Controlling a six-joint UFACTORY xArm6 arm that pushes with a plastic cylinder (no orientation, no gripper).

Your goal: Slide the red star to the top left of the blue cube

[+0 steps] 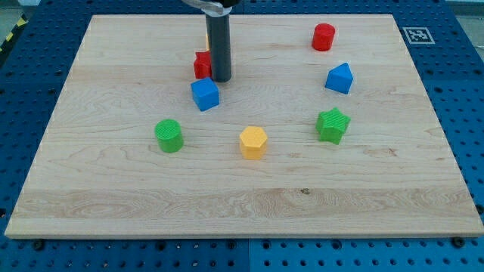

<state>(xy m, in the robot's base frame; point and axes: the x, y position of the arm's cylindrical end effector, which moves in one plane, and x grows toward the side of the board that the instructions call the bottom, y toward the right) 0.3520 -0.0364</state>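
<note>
Wooden board [242, 204] — my tip [221, 80] beside red star [201, 65], above blue cube [204, 94].

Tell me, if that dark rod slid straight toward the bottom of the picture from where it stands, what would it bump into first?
Probably the blue cube. My tip rests beside the red star, just above and slightly right of the cube, so it might only clip the cube's right edge; depth is hard to judge.
</note>
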